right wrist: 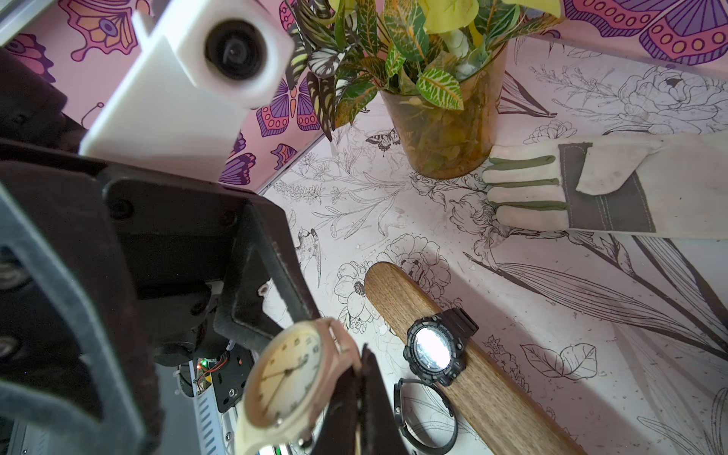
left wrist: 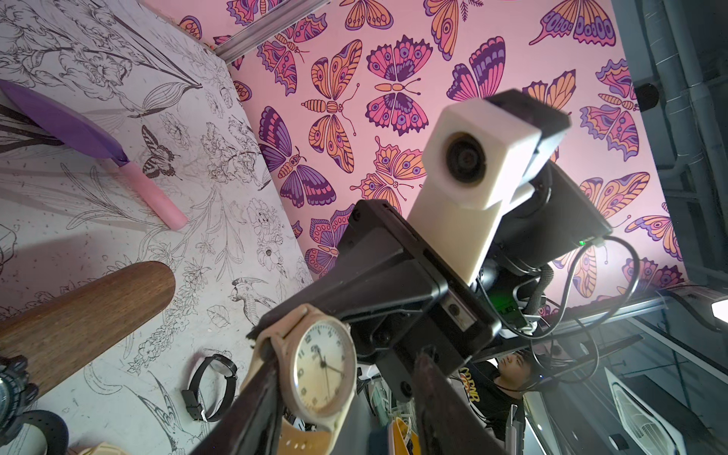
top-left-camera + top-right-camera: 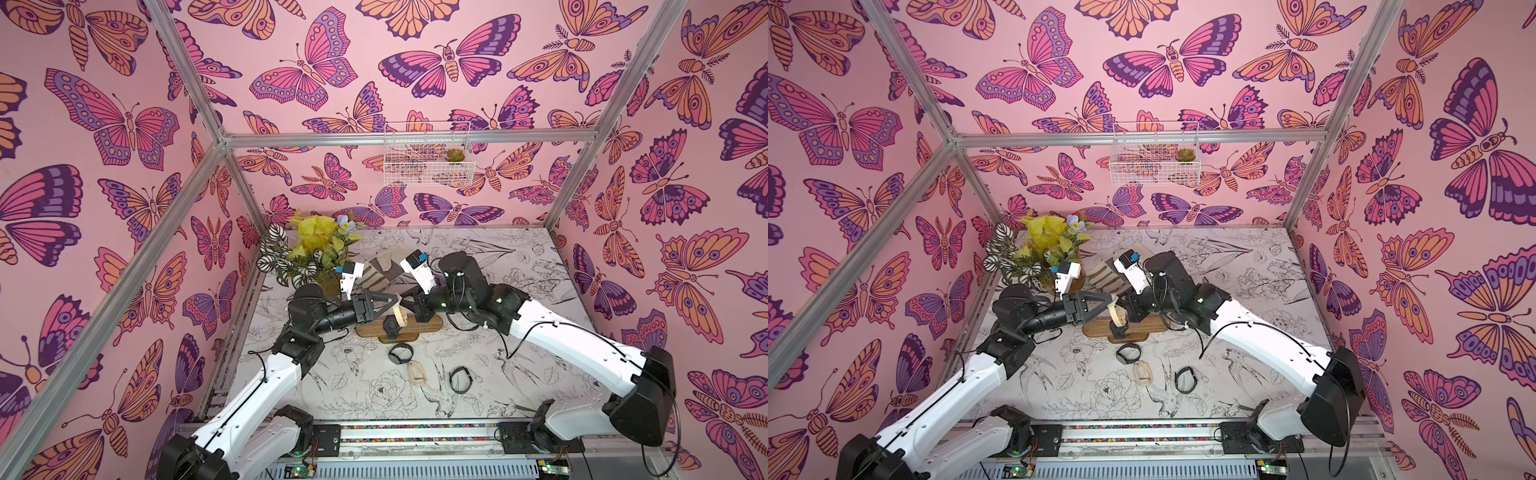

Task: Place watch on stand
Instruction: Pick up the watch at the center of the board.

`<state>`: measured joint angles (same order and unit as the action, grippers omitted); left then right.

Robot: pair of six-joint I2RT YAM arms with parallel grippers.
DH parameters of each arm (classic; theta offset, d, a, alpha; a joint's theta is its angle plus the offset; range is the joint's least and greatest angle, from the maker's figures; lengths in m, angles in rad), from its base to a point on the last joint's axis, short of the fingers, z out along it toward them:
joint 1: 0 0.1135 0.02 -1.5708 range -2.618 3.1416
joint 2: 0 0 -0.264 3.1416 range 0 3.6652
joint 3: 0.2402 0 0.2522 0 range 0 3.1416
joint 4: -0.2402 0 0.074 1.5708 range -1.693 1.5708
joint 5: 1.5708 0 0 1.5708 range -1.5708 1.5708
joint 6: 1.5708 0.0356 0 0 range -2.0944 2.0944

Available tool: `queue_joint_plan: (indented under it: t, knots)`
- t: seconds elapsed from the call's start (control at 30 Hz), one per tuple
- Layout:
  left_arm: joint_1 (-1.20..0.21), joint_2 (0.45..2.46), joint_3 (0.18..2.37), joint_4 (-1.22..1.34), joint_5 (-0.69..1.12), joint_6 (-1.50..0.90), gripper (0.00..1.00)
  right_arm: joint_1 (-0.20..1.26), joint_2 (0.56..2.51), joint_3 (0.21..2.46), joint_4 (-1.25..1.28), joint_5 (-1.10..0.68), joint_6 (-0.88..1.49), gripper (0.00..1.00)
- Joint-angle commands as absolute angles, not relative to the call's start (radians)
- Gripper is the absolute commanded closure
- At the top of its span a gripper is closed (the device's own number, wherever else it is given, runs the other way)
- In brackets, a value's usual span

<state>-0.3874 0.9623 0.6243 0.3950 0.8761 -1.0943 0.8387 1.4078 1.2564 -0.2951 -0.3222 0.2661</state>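
Note:
A beige watch [image 3: 401, 316] with a round cream dial [image 2: 321, 366] hangs in the air just over the stand [image 3: 424, 324], a long brown wooden bar with rounded ends. My right gripper [image 1: 364, 352] is shut on its strap beside the dial [image 1: 287, 378]. My left gripper [image 2: 342, 346] faces it tip to tip [image 3: 397, 300]. Its jaws stand apart: the strap loops round one finger [image 2: 256, 394], and a gap separates the dial from the other finger [image 2: 437, 405]. A black digital watch [image 1: 433, 350] is wrapped around the stand's bar [image 1: 398, 295].
On the table in front of the stand lie a black watch [image 3: 401, 353], a beige watch [image 3: 415, 372] and a black band [image 3: 460, 379]. A potted plant [image 3: 316, 253] and a work glove [image 3: 382, 270] sit behind. A pink-handled purple tool [image 2: 149, 193] lies farther back.

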Motion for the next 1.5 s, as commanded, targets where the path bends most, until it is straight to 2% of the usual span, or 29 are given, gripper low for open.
queue_joint_plan:
  t: [0.0,0.3,0.57,0.6,0.73,0.83,1.23,1.47]
  knots:
    - [-0.394,0.923,0.609,0.433,0.875,-1.094,0.48,0.83,1.387,1.256,-0.272,-0.329,0.287,1.0]
    - [-0.394,0.939,0.611,0.438,0.874,-1.091,0.56,0.83,1.402,1.273,-0.276,-0.348,0.288,1.0]
    - [-0.394,0.949,0.621,0.439,0.873,-1.091,0.57,0.83,1.379,1.258,-0.259,-0.377,0.264,1.0]
    - [-0.394,0.951,0.62,0.439,0.873,-1.093,0.57,0.83,1.369,1.25,-0.25,-0.374,0.257,1.0]
    - [-0.394,0.959,0.618,0.44,0.877,-1.1,0.41,0.832,1.334,1.22,-0.242,-0.317,0.222,1.0]
    - [-0.394,0.952,0.617,0.44,0.871,-1.1,0.37,0.833,1.327,1.223,-0.258,-0.322,0.198,1.0]
    - [-0.394,0.954,0.623,0.442,0.873,-1.1,0.55,0.831,1.368,1.261,-0.259,-0.355,0.188,1.0]
    - [-0.394,0.957,0.626,0.453,0.877,-1.108,0.57,0.831,1.39,1.274,-0.251,-0.368,0.191,1.0]
